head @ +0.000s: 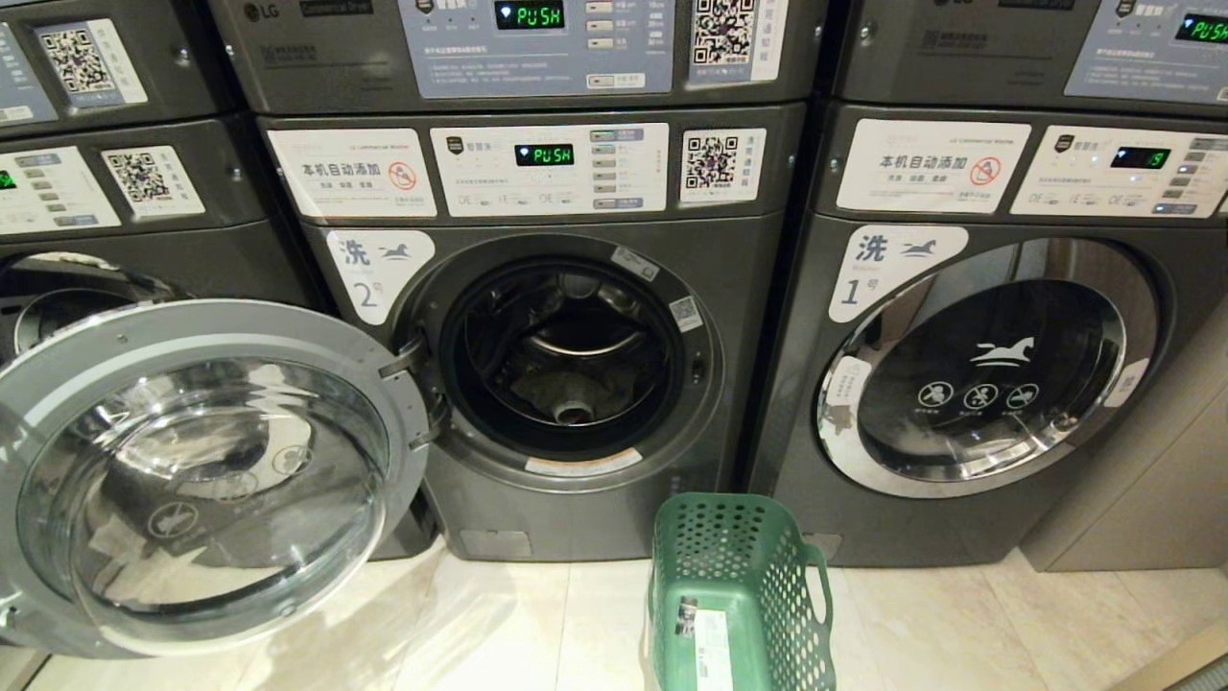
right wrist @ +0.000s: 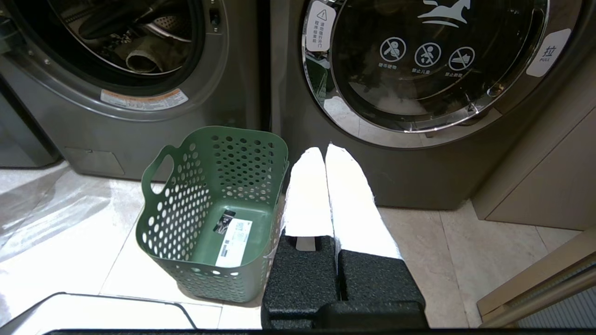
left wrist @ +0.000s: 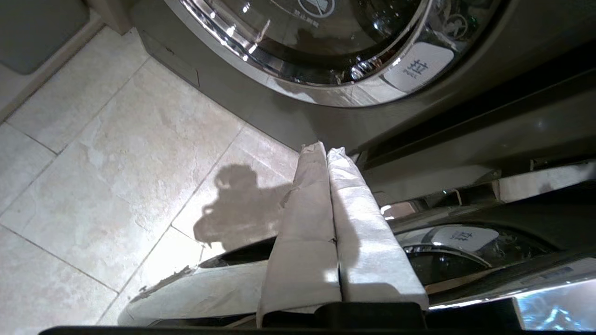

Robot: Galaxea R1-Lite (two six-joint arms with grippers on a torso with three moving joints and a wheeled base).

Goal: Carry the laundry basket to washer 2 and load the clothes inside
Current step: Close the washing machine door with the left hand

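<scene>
Left gripper (left wrist: 327,151) closed, empty, beside open washer door (head: 206,480). Right gripper (right wrist: 326,151) closed, empty, beside the laundry basket (right wrist: 186,218); bare tile floor (head: 537,624) between.

Three washers (head: 576,384); one basket (head: 739,595)

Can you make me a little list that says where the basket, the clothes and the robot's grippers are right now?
basket: laundry basket upright on the floor, empty except a label
clothes: the clothes lie inside the drum
washer: washer 2, door swung open
left gripper: shut, holding nothing, by the open door
right gripper: shut, holding nothing, beside the basket
</scene>
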